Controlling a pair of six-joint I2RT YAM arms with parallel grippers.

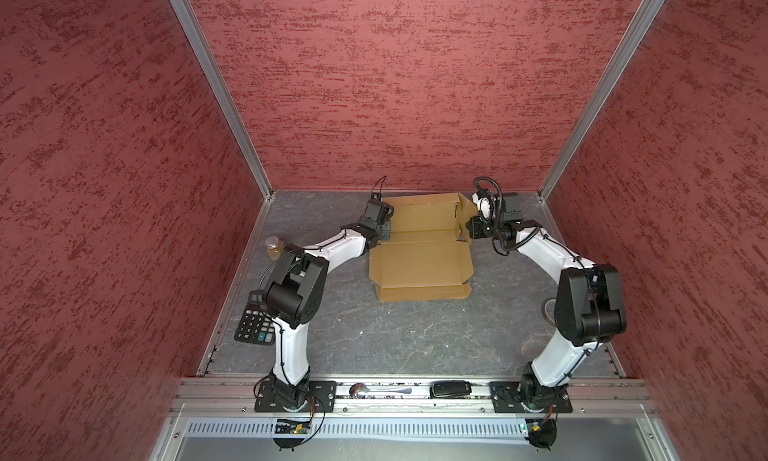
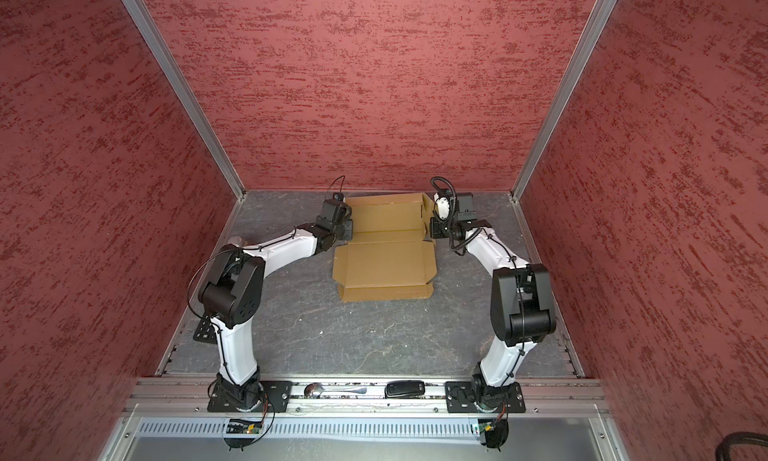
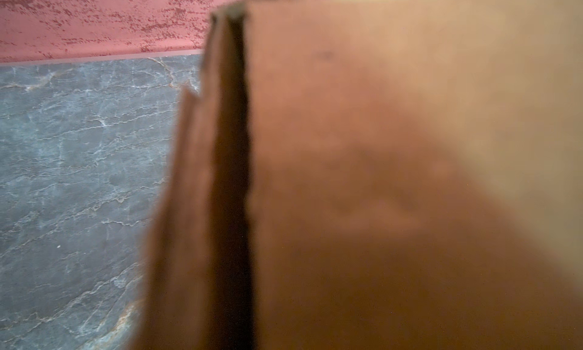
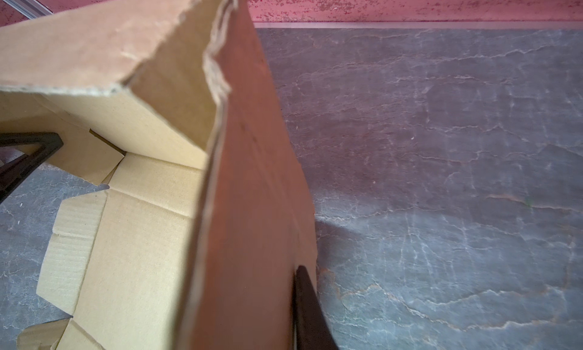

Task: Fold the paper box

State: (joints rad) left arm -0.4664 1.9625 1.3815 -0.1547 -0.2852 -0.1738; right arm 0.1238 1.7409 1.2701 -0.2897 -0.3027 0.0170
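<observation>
paper box [image 1: 419,268] sits near the back wall [image 1: 415,106]; left gripper [image 1: 385,229] and right gripper [image 1: 473,226] each clamp tight on one raised side. Light, stiff board, likely hinges at creases, so grip the flap edges.

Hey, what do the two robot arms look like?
The left arm and right arm share white link shells, boxy black joint housings and black base plates. Thin black cables run along each; a thicker ribbed hose loops at the right wrist.

tan corrugated paper box [image 1: 422,247], partly folded: far side walls raised, near panels flat, by the table's far edge.
</observation>
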